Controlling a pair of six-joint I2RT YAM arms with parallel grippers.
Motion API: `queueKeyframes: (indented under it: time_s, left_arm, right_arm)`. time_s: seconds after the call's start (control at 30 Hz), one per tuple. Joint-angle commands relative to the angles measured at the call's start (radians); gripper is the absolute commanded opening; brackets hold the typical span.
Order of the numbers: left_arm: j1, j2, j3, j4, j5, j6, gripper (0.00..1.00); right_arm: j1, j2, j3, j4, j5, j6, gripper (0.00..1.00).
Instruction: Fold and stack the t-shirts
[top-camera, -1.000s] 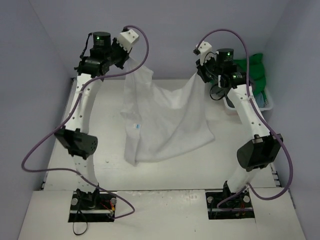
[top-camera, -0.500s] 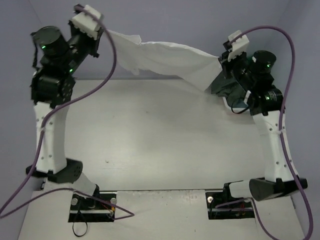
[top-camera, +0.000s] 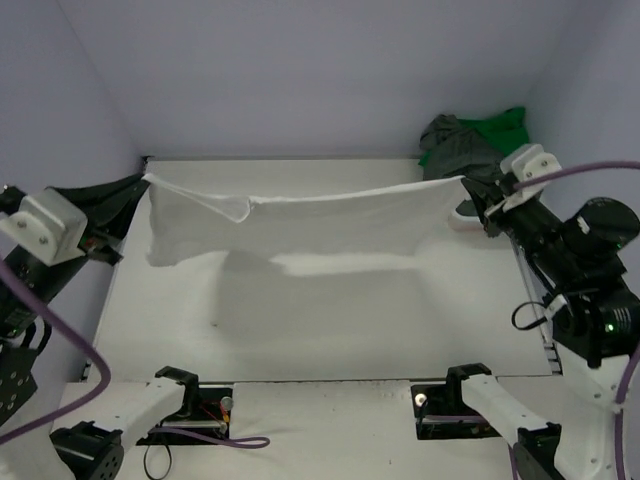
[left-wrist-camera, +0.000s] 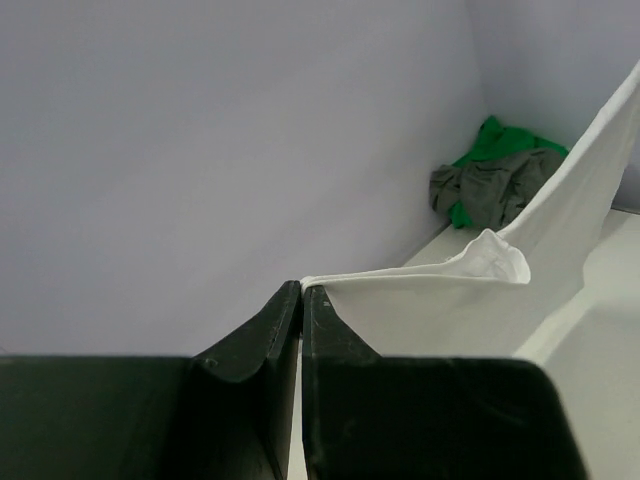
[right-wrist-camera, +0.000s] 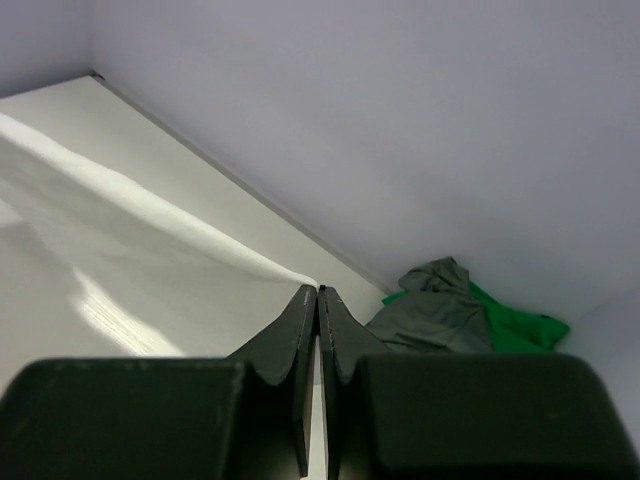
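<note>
Stretched wide! The left gripper is clamped tight on one corner of the white cloth t-shirt, the right gripper on the other. The fabric hangs taut between both jaw pairs, over the white table.

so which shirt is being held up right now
The white t-shirt: it hangs stretched between the left pincer and right pincer, both shut on it. The grey-olive shirt and green shirt lie bunched in the far right corner.

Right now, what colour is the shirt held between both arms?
White cloth t-shirt; shows best in top view.
</note>
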Motion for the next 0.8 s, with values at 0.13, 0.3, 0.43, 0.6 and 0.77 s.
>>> queueKeyframes:
  time_s: [0.13,0.3,0.43,0.6,0.77]
  left_arm:
    - [0.038,-0.034,0.097,-0.076,0.141,-0.069,0.0]
    - [0.089,-0.049,0.178,-0.073,0.201,-0.109,0.0]
    - [0.113,-0.045,0.24,-0.054,0.195,-0.12,0.0]
    - [0.149,-0.028,0.257,-0.04,0.257,-0.154,0.0]
    - [0.187,-0.062,0.057,0.024,0.301,-0.165,0.0]
  right_arm:
    - [-0.025,-0.081,0.05,0.031,-0.099,0.039,0.0]
    - [-0.039,-0.103,0.052,0.031,-0.138,0.054,0.0]
    - [-0.042,-0.141,0.041,0.031,-0.142,0.056,0.0]
    - [-0.058,-0.176,0.009,0.03,-0.153,0.063,0.0]
    - [-0.059,-0.196,-0.046,0.03,-0.15,0.051,0.0]
